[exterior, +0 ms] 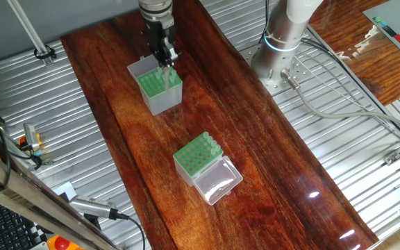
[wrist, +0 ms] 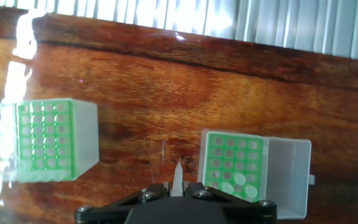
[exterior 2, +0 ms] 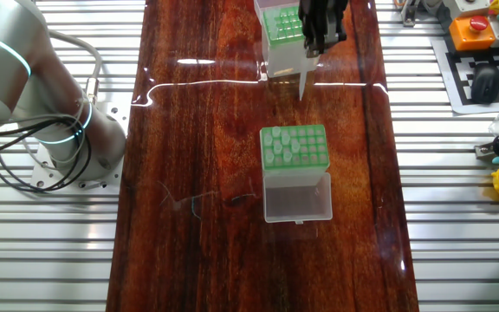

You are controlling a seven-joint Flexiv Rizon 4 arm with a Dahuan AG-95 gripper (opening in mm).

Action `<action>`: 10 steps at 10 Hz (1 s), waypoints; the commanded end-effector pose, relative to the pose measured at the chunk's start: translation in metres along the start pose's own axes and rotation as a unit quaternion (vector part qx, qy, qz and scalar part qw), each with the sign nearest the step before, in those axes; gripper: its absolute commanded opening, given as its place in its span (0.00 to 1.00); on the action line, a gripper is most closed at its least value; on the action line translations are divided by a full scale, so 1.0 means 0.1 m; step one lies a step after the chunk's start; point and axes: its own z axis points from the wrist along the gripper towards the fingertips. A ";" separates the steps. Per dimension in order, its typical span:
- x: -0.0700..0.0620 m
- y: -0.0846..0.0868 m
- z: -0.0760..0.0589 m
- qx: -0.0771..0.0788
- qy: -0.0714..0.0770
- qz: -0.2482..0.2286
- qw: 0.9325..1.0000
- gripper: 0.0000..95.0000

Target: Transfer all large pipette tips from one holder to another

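With several pale cones already seated in the shorter clear-lidded green-topped box point(exterior 2: 294, 146), the black two-finger gripper point(exterior 2: 308, 54) pinches another slim translucent tip point(exterior 2: 303, 82) just above the taller grey-sided holder point(exterior: 158, 87), transfers apparently remaining.

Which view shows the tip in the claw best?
The other fixed view: the pipette tip hangs in full below the claw, its point clear against the wood, above the table beside the taller box. The hand view shows the tip foreshortened, as a slim spike. One fixed view shows it blending into that box's green top.
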 end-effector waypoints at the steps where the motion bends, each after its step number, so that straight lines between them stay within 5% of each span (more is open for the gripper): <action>1: -0.09 0.51 -0.14 -0.015 0.008 -0.023 1.000 0.00; 4: -0.16 1.04 -0.14 -0.008 0.014 0.018 1.000 0.00; 6: -0.16 1.03 -0.13 0.005 0.022 -0.002 1.000 0.00; 10: -0.16 1.03 -0.13 -0.016 0.012 -0.077 0.997 0.00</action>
